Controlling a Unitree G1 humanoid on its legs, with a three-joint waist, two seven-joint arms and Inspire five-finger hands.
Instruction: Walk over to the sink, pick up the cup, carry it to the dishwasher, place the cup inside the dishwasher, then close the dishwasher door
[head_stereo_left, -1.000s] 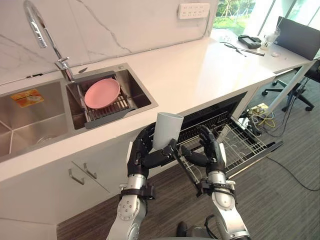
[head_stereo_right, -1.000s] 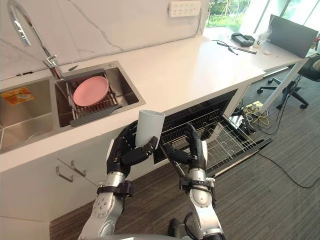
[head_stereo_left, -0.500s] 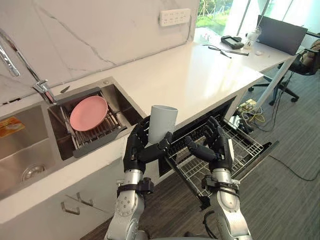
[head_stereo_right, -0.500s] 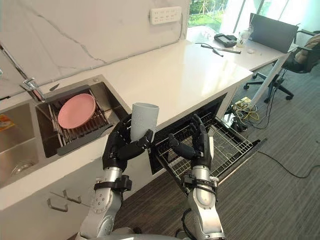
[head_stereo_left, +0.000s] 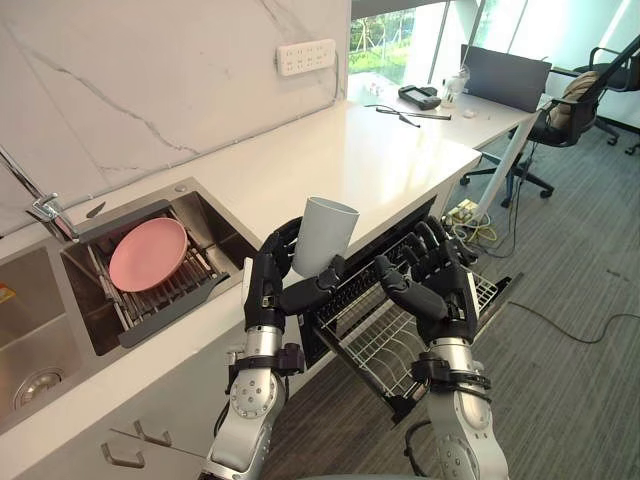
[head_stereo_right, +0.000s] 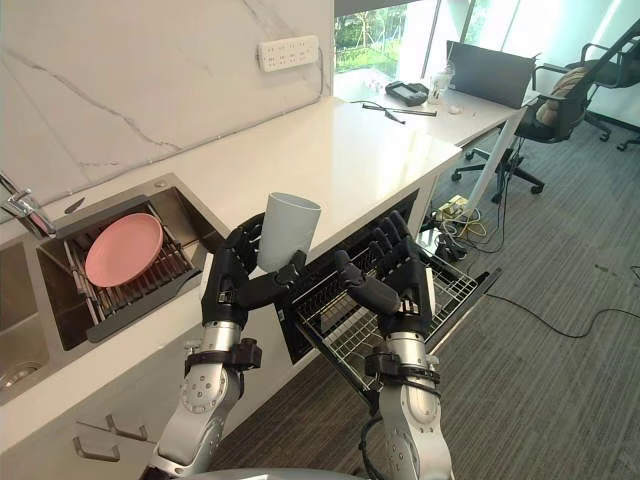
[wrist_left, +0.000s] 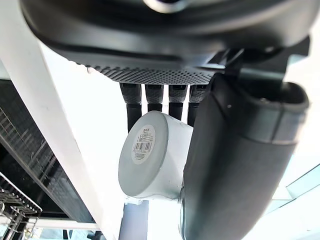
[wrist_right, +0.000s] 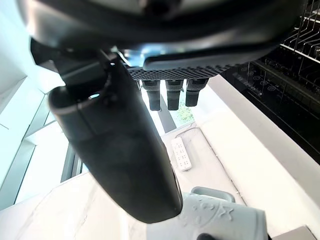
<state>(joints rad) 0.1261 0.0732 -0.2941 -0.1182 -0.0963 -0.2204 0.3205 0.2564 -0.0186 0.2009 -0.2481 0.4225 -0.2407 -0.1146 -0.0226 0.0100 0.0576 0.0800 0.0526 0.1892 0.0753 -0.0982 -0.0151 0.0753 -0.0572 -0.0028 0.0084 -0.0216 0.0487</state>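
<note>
One pale grey cylindrical cup (head_stereo_left: 325, 235), upright, clasped by left hand (head_stereo_left: 268, 292), fingers curled. Right hand (head_stereo_left: 442, 292): fingers apart. One round pink plate (head_stereo_left: 147, 254).

Head stereo pair: both eyes are looking steeply down at the white stone countertop (head_stereo_left: 380, 160), the steel sink (head_stereo_left: 45, 330) and the dishwasher's wire rack (head_stereo_right: 455, 290), sharing the whole scene (offset slightly sideways).
Left wrist camera: peering along the dark left hand (wrist_left: 235, 165), very close, at the base of the pale grey tapered cup (wrist_left: 150, 155).
Right wrist camera: facing along the dark right hand (wrist_right: 120, 145) toward the countertop and the same cup.
</note>
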